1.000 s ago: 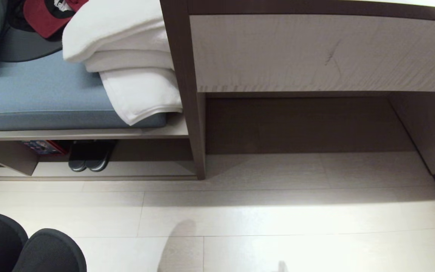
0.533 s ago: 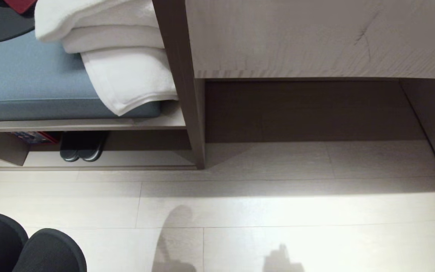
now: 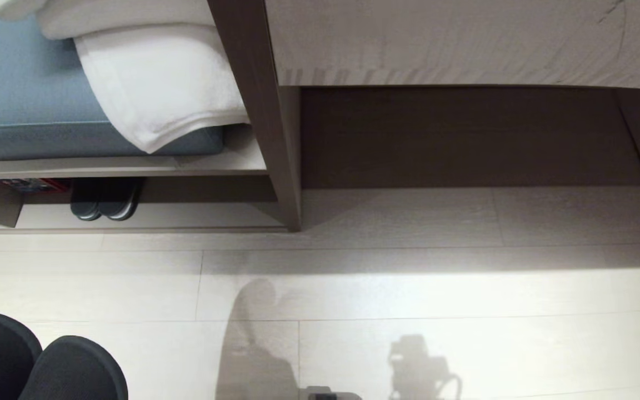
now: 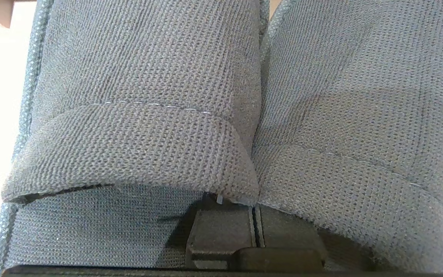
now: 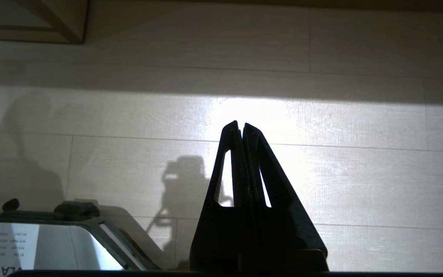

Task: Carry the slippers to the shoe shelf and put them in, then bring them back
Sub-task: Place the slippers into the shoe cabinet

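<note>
Your left gripper (image 4: 256,231) has its jaws pinched on the slippers (image 4: 221,127), which hang low at your left in the head view (image 3: 31,361). The right gripper (image 5: 240,129) is pressed closed, empty. Steer left toward the shoe shelf (image 3: 148,216), aiming for the bare board beside the grey-soled pair (image 3: 103,203); keep the grip firm.
</note>
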Tool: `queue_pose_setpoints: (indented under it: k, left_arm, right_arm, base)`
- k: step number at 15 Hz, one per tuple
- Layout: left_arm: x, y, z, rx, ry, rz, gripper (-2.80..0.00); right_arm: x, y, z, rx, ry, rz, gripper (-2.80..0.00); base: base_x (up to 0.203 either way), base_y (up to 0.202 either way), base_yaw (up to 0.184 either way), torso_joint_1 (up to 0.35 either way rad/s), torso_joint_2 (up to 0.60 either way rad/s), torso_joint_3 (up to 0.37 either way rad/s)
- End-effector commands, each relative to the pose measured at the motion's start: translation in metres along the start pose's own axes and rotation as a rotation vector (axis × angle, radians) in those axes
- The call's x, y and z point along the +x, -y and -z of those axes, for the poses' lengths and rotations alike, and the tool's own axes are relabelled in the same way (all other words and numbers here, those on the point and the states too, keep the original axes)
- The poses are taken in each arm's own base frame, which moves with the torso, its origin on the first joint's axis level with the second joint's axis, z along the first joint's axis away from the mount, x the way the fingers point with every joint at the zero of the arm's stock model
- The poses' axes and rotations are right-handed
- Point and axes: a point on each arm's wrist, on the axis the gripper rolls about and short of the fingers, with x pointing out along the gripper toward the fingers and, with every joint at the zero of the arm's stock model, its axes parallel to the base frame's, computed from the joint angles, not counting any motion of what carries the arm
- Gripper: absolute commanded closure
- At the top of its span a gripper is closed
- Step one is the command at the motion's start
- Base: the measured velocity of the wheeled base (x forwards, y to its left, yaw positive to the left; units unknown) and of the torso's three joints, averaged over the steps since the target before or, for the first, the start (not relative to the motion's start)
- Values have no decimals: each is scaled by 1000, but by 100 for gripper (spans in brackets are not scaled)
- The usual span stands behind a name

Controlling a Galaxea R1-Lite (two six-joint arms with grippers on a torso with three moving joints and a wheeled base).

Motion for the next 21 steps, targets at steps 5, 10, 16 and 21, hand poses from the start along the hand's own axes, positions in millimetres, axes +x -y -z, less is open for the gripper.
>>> queue_pose_setpoints:
  k: [5, 10, 16, 21]
  left_arm:
    - [0, 0, 0, 0, -2, -1, 0]
    - [0, 0, 0, -1, -2, -1, 0]
    - [0, 0, 0, -3, -2, -1, 0]
    - [-10, 0, -28, -3, 61, -3, 0]
  right_arm:
    - [0, 0, 0, 0, 1, 0, 0]
    - [0, 0, 0, 0, 1, -1, 0]
    - [0, 0, 0, 0, 1, 1, 0]
    - [0, 0, 0, 0, 1, 1, 0]
  base:
    - [0, 0, 0, 7, 2, -198]
    - [0, 0, 0, 2, 3, -142]
    - [0, 0, 0, 0, 0, 0]
    - [0, 0, 0, 0, 0, 0]
